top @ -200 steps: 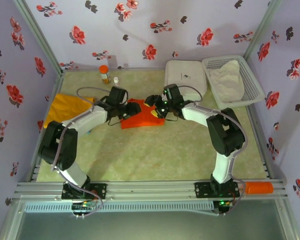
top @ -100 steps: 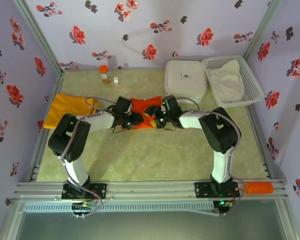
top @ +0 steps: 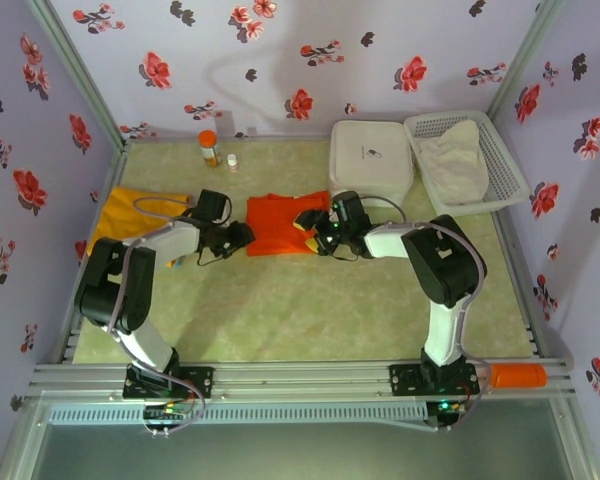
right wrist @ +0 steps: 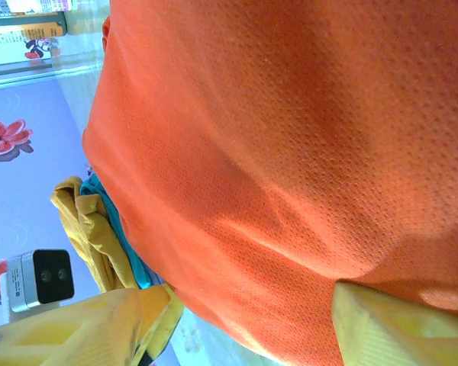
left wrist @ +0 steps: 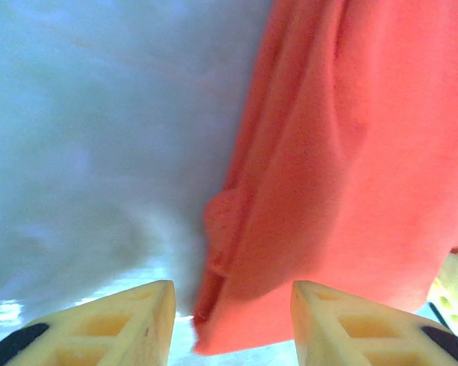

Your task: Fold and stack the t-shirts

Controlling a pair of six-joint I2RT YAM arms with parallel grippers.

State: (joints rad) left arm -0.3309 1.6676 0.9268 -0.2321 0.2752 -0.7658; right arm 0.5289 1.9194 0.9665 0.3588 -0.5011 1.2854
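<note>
Orange-red tee (top: pixel 280 222) lying folded, open table (top: pixel 300 310) nearer; left gripper (top: pixel 238 237), right gripper (top: pixel 314 222) gaping at its edges; left retreating leftward since.

**Top external:** fixed high above and behind the arm bases, tilted down over the whole tabletop (top: pixel 310 310). The orange-red t-shirt (top: pixel 280 222) appears small and entire, just above centre frame.

**Left wrist:** very near, low beside the t-shirt's left edge, facing right onto it. The left fingers (left wrist: pixel 114 324) lie along the bottom border.

**Right wrist:** very near, at the t-shirt's right side, facing left across it. The right fingers (right wrist: pixel 397 328) sit at the bottom border, with the yellow-orange t-shirt (right wrist: pixel 80 221) beyond.

**Shared:** orange-red t-shirt, all three views; yellow-orange t-shirt, top external and right wrist.
</note>
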